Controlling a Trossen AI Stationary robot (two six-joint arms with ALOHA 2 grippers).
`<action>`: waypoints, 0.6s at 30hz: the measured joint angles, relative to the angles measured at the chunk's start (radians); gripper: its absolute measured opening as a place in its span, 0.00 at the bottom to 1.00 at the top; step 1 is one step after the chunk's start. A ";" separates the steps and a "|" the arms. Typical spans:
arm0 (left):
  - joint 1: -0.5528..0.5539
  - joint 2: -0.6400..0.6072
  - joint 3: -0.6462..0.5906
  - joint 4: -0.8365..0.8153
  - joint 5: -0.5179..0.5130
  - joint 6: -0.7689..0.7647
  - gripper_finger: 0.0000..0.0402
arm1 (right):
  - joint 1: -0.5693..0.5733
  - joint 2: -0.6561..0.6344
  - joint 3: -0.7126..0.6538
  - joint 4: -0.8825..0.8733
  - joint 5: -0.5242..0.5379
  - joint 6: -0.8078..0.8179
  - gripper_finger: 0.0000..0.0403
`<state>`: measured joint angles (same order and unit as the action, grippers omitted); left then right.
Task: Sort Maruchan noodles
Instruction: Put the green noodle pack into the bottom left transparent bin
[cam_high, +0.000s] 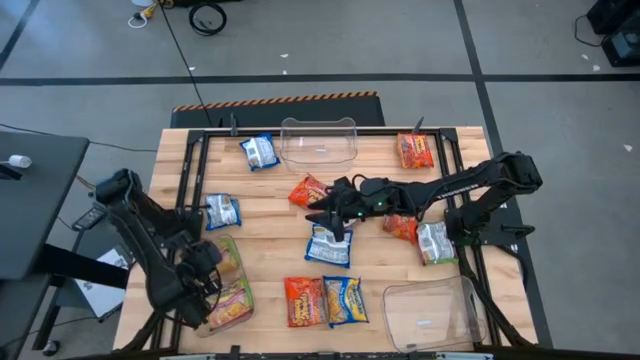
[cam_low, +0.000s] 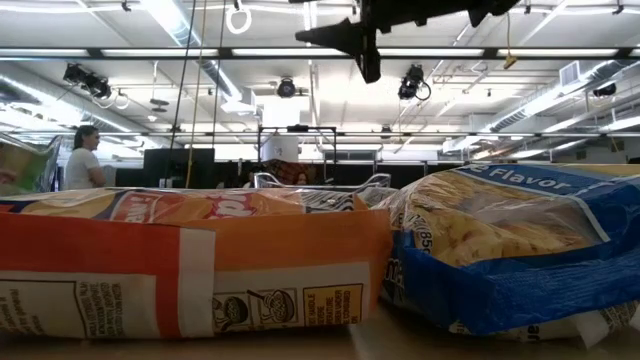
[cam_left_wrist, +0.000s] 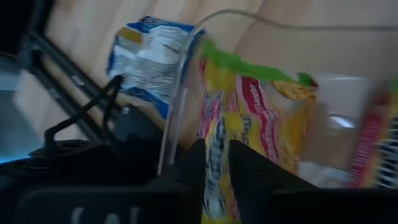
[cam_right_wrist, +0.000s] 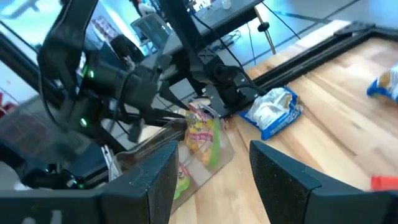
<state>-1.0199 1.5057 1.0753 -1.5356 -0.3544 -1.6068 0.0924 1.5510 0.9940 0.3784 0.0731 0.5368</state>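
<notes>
Ramen packets lie flat about the wooden table: blue ones (cam_high: 260, 152) (cam_high: 222, 211) (cam_high: 328, 245) (cam_high: 345, 300), red ones (cam_high: 415, 150) (cam_high: 308, 190) (cam_high: 303, 300) and a green one (cam_high: 437, 243). My left gripper (cam_high: 207, 266) is at the table's near left corner, shut on a green-pink-yellow packet (cam_left_wrist: 249, 118) over a clear bin (cam_high: 238, 318) that holds another such packet (cam_high: 232, 300). My right gripper (cam_high: 335, 212) hangs open over mid-table, above the middle blue packet, touching nothing. It shows in the low view (cam_low: 362, 42) and in its own wrist view (cam_right_wrist: 211, 168). My left gripper pinches the green-pink-yellow packet between its two fingers (cam_left_wrist: 186, 177) at one edge (cam_left_wrist: 214, 168). The right wrist view shows the packet (cam_right_wrist: 202, 130) hanging tilted below the fingers, over the clear bin's open top. Whether its lower end rests in the bin, I cannot tell.
An empty clear bin (cam_high: 320, 140) stands at the far edge and another (cam_high: 430, 312) at the near right corner. A black frame (cam_high: 195, 170) runs along the table's sides. A red packet (cam_low: 180, 265) and a blue packet (cam_low: 520, 250) lie close before the low camera. A person (cam_low: 82, 155) stands in the room behind.
</notes>
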 joint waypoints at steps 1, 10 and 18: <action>0.000 -0.019 0.006 0.002 0.001 -0.002 0.24 | 0.002 -0.001 0.016 -0.029 0.001 -0.019 0.51; -0.020 -0.159 0.088 0.236 0.093 0.147 0.46 | 0.043 -0.001 0.100 -0.125 0.012 -0.094 0.51; 0.014 -0.146 -0.023 0.582 0.097 0.114 0.48 | 0.119 -0.001 0.100 -0.220 0.049 -0.085 0.51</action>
<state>-1.0055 1.3600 1.0519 -0.9539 -0.2572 -1.4928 0.2111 1.5505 1.0943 0.1589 0.1220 0.4522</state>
